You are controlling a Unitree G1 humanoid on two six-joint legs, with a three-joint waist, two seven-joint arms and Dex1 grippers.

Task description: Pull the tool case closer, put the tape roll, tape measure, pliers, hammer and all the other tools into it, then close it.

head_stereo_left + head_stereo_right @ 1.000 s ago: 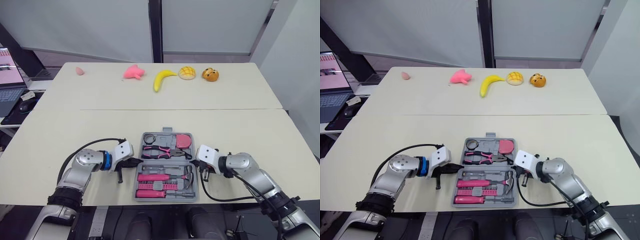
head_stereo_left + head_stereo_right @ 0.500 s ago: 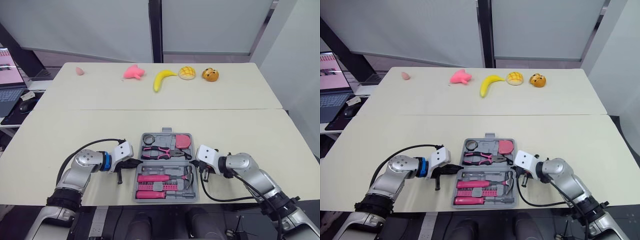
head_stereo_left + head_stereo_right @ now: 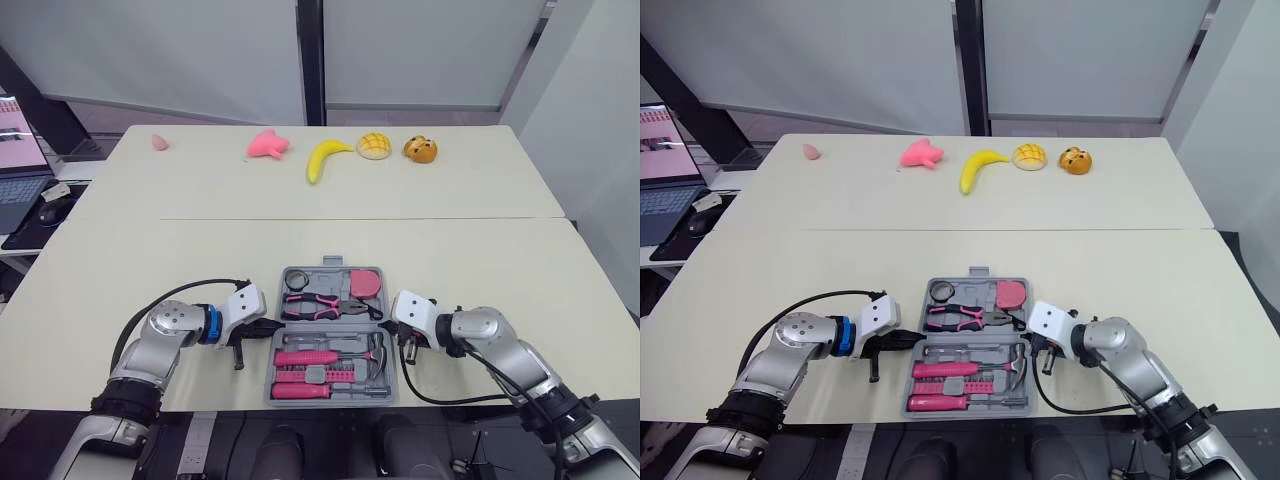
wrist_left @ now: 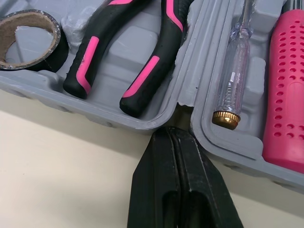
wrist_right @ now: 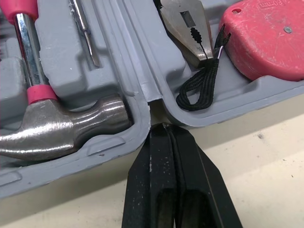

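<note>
The grey tool case [image 3: 331, 321] lies open at the near edge of the table. Its far half holds the tape roll [image 4: 29, 38], the pink-and-black pliers [image 4: 137, 52] and the red tape measure [image 5: 266, 40]. The near half holds the hammer [image 5: 57, 126], a clear screwdriver [image 4: 232, 71] and pink-handled tools [image 3: 312, 356]. My left gripper [image 3: 268, 327] is shut, its tip pressed into the hinge notch on the case's left side. My right gripper [image 3: 386, 326] is shut too, its tip at the hinge notch on the right side.
Along the far edge of the far table sit a small pink piece [image 3: 159, 141], a pink toy [image 3: 268, 144], a banana [image 3: 325, 157], a yellow bun [image 3: 373, 145] and an orange toy [image 3: 420, 149]. A laptop [image 3: 20, 160] and mouse [image 3: 50, 212] stand at the far left.
My left wrist has stayed still. Both grippers stay shut at the hinge and the case has barely moved.
</note>
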